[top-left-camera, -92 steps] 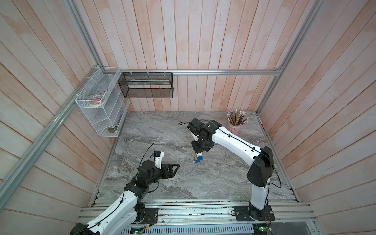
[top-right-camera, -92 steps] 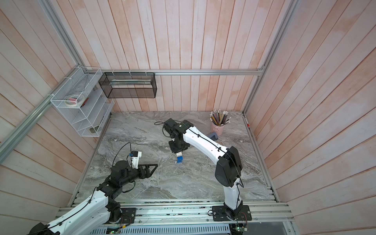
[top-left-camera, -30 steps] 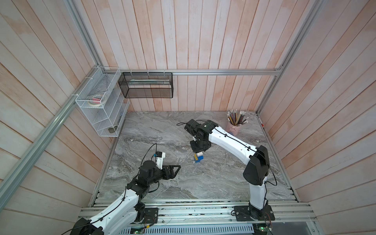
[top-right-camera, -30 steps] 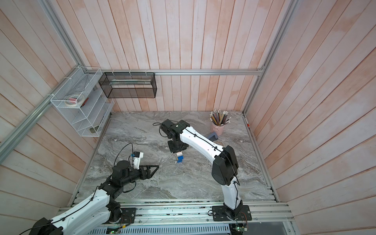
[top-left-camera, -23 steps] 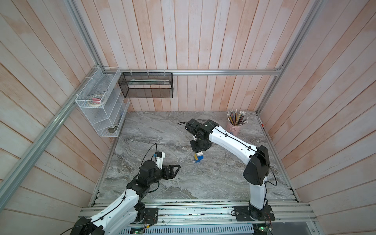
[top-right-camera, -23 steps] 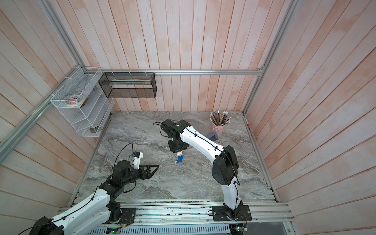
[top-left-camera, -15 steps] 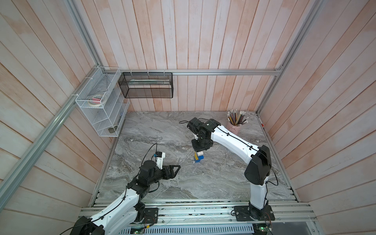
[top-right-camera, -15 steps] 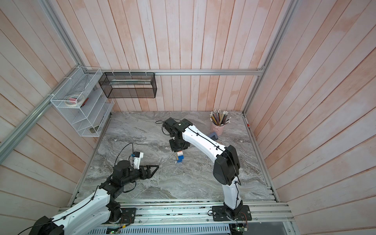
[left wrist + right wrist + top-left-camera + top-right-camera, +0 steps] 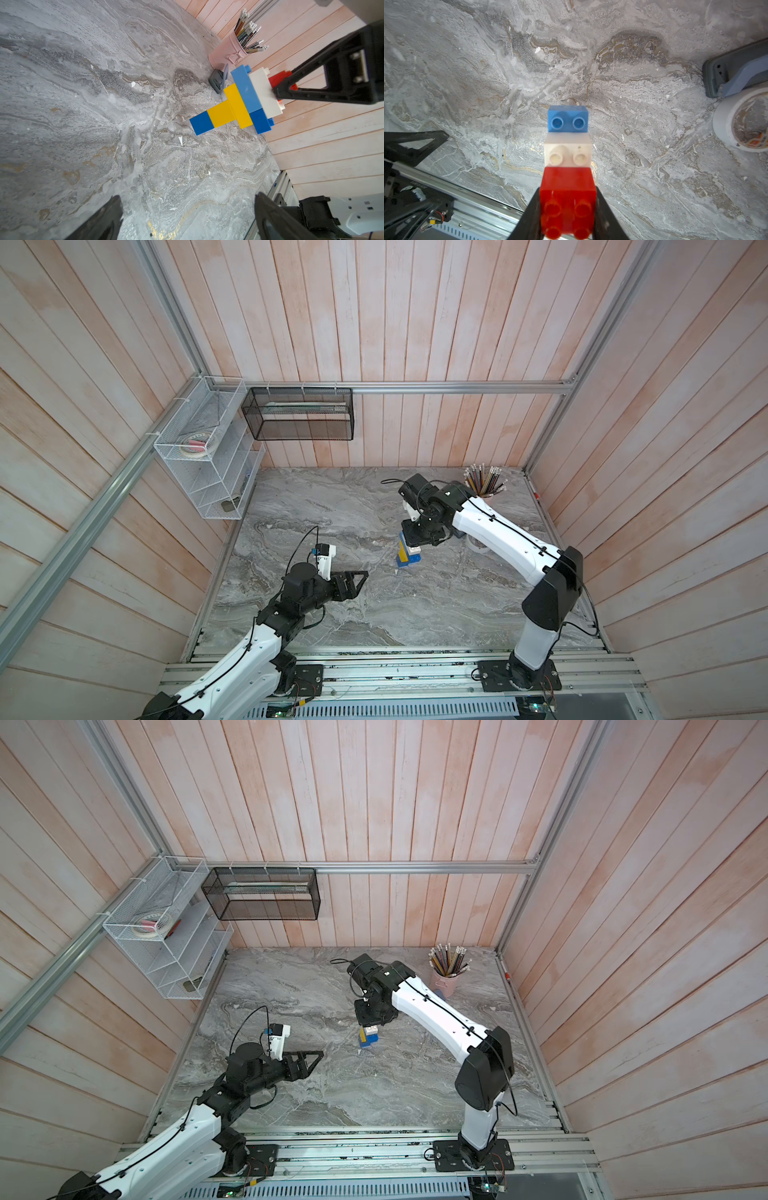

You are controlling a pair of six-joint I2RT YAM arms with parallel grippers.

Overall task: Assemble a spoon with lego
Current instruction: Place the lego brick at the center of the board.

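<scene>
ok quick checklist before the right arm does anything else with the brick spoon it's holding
1. Grip: the right claw is shut on the red brick at the wide end of the spoon: ok.
2. Bricks joined: blue and yellow stem, then blue, white and red head, with no gap showing: ok.
3. Left claw open, empty and apart from the spoon: ok.
4. The stem's blue end clear of the table: cannot tell.
5. Hole punch and tape roll apart from the spoon: ok.
</scene>
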